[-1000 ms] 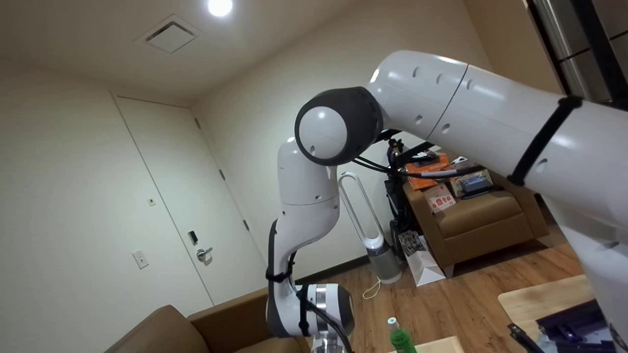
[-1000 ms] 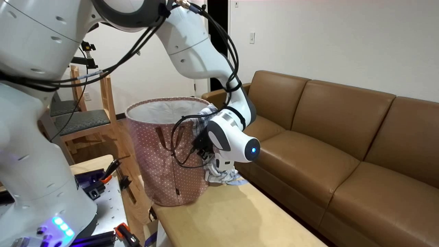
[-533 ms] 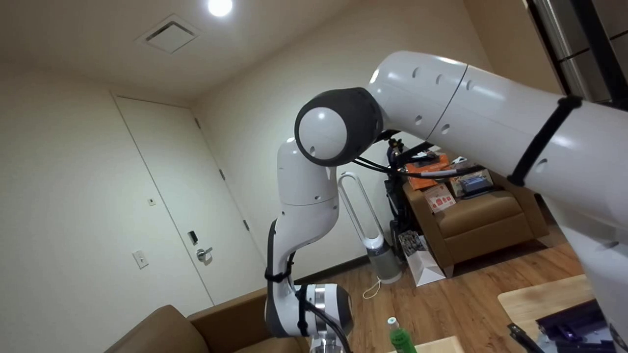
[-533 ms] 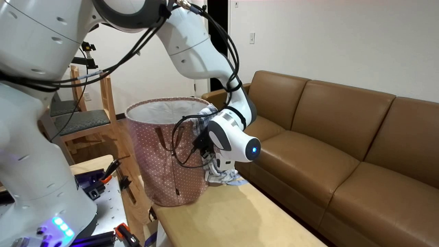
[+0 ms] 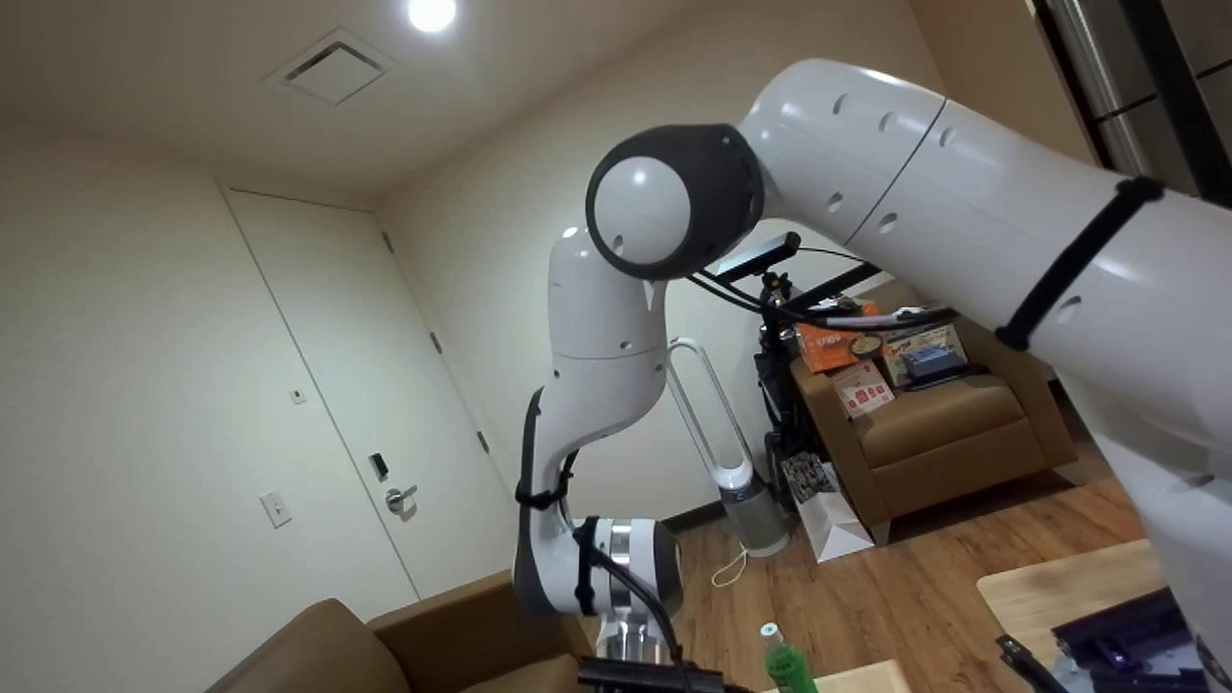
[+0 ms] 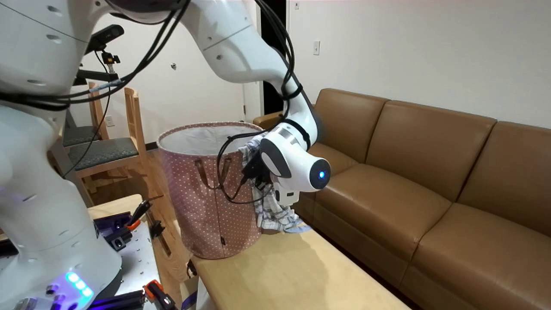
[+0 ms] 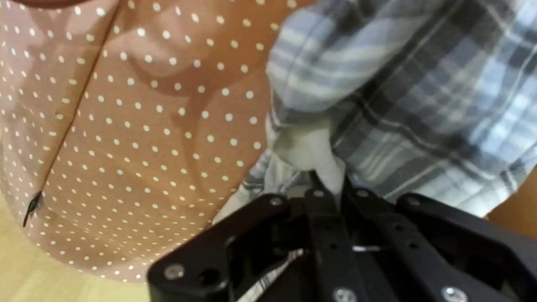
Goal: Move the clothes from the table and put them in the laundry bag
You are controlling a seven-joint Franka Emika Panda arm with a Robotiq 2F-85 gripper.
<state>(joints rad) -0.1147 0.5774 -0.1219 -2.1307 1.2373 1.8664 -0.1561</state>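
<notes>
Fingers (image 7: 329, 235) tight on plaid cloth (image 7: 419, 109), tips barely visible among folds.

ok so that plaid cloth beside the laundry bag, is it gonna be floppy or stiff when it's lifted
Probably floppy: the plaid cloth falls in soft folds. Likely light for its size, as the fabric looks thin. Its lower part may trail, since it reaches the table while the jaws pinch a small fold.

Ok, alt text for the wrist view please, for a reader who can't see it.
A black gripper is shut on bunched plaid cloth, which fills the upper right. To the left is a pinkish laundry bag with white dots, and pale tabletop shows at the lower left.
</notes>
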